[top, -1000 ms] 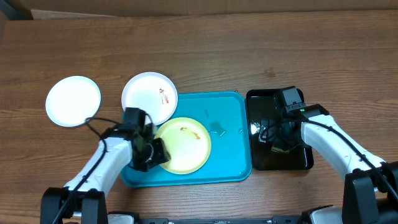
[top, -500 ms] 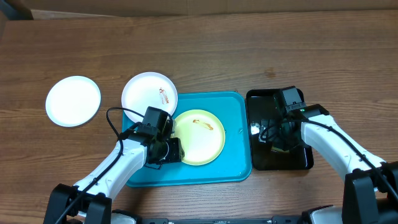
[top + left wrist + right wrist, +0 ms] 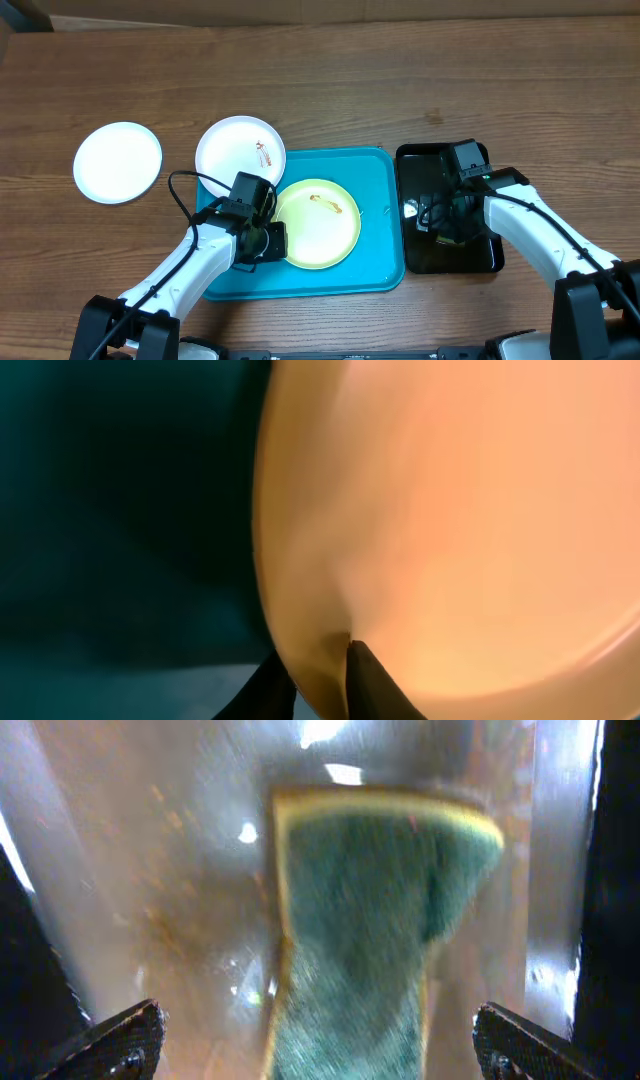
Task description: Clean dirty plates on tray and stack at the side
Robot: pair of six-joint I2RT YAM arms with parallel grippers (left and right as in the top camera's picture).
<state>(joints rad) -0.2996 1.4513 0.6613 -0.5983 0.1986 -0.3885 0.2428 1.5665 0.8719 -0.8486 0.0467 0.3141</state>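
While the left gripper (image 3: 272, 240) is clenched on the left rim of the pale yellow-green round plate (image 3: 320, 222), the right gripper (image 3: 447, 215) hangs released over the glossy black tray (image 3: 482, 262).
The plate lies mid-frame in the turquoise rectangular plastic tray (image 3: 380, 275), with bare tray surface to its right and below. A smeared white round plate (image 3: 238, 152) overlaps the tray's upper-left corner, and a clean white round plate (image 3: 118, 162) sits well apart at far left. A green sponge (image 3: 370, 900) lies between the right fingers.

The yellow-green plate (image 3: 450, 510) is blurred and cropped at right.
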